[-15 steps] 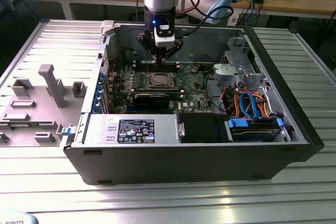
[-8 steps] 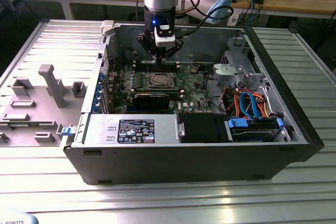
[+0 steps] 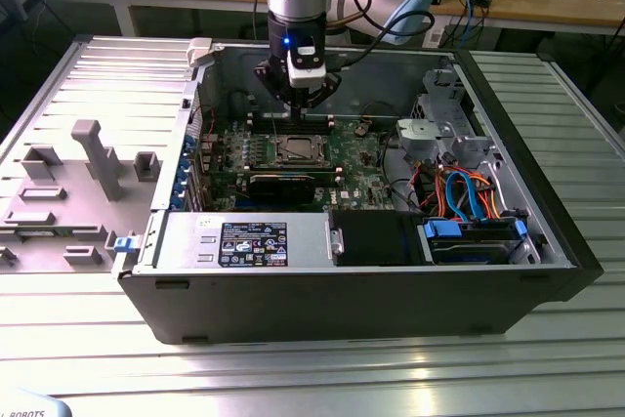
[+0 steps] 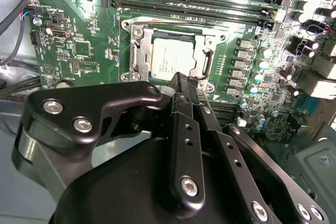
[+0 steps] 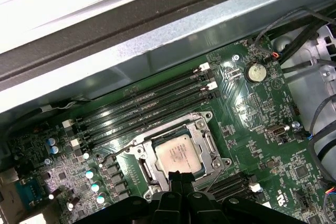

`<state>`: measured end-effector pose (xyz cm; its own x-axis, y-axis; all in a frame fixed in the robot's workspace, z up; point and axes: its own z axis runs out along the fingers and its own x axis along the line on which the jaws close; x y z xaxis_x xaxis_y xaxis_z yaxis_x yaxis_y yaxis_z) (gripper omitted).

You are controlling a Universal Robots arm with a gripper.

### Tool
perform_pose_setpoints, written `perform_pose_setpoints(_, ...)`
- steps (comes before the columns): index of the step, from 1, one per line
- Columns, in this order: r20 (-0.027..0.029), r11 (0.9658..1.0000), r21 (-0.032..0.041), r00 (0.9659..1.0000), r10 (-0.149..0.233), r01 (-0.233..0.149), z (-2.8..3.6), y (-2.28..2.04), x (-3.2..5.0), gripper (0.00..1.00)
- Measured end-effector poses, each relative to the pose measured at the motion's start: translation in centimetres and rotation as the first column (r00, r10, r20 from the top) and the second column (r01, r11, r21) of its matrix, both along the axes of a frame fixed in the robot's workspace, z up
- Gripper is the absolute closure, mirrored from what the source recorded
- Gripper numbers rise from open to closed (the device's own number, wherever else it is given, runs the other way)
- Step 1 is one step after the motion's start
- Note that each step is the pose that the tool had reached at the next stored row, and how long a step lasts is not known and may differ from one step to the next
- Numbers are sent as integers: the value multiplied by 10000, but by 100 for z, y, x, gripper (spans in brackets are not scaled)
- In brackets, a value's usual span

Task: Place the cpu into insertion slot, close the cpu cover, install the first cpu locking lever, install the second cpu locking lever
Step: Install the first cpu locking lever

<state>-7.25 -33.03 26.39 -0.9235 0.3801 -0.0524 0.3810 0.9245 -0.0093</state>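
Note:
The cpu [image 5: 178,153] [image 4: 170,56] lies flat in the insertion slot [image 3: 297,150] on the green motherboard. Its silvery top shows through the window of the cpu cover [image 5: 209,141] [image 4: 137,51], which lies down around it. A thin wire lever [image 5: 122,149] runs along one side of the socket. My gripper [image 5: 181,178] [image 4: 181,79] hangs just above one edge of the socket in both wrist views. Its black fingers are pressed together with nothing between them. In the exterior view the gripper [image 3: 296,103] stands over the board a little behind the socket.
Long black memory slots [image 5: 149,103] run beside the socket. A long black graphics card [image 3: 283,186] sits in front of it in the exterior view. The case wall [image 5: 157,40] rises close behind. Drive bays and coloured cables [image 3: 464,192] crowd the exterior view's right.

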Motion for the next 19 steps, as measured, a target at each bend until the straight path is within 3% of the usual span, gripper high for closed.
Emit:
perform_pose_setpoints(3, -1, 9978, -1, 9978, 662, -662, 0, 0, -1, 89)
perform_pose_setpoints(5, 0, 9911, -1, 9911, 1334, -1334, -1, 0, -1, 89)
perform_pose_setpoints(8, 1, 9818, -1, 9818, 1899, -1899, -2, 0, -1, 89)
perform_pose_setpoints(10, 0, 9722, 0, 9722, 2341, -2341, -3, 0, -1, 89)
perform_pose_setpoints(13, 0, 9473, -1, 9473, 3204, -3204, -4, 0, 0, 89)
perform_pose_setpoints(14, -1, 9224, -3, 9224, 3862, -3862, -3, 0, -1, 89)
perform_pose_setpoints(15, -4, 9059, -10, 9059, 4236, -4236, -3, 0, -2, 89)
perform_pose_setpoints(16, -4, 9022, -10, 9022, 4313, -4313, -3, -1, -28, 89)
perform_pose_setpoints(18, -3, 9008, -10, 9008, 4343, -4343, -4, 0, -98, 89)
perform_pose_setpoints(19, -4, 8895, -11, 8895, 4569, -4569, -4, 0, -124, 89)
